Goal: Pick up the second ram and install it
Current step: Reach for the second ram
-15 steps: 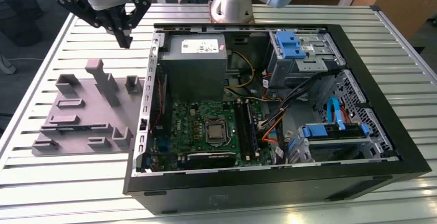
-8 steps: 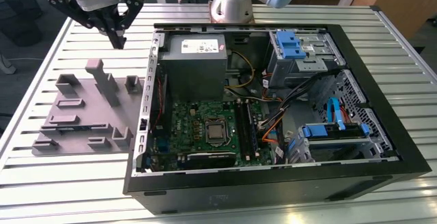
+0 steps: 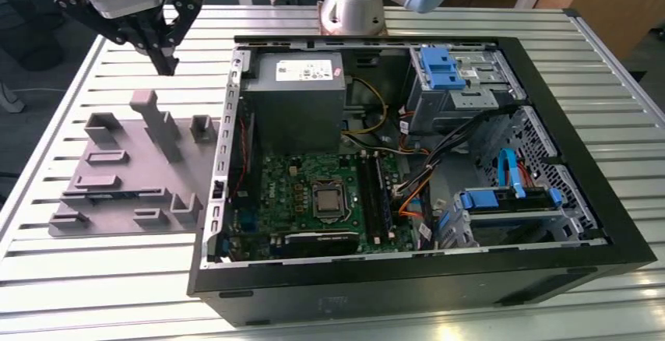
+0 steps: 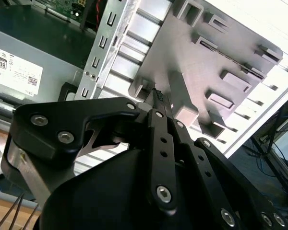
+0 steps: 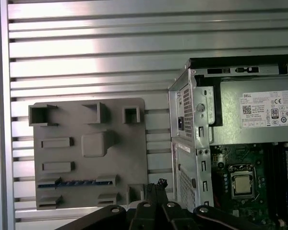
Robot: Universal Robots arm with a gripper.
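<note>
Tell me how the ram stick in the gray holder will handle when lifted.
The ram looks thin and flat: probably stiff and light. Standing on edge in the gray holder, it could tip if pushed sideways.

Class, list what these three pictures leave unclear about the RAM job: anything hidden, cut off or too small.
1) Second ram, first wrist view: lies in the grey holder; chips and label too small to make out.
2) Motherboard slots, exterior view: too small and dark to tell whether a stick is seated.
3) Grey holder, second wrist view: the gripper hides part of it.
</note>
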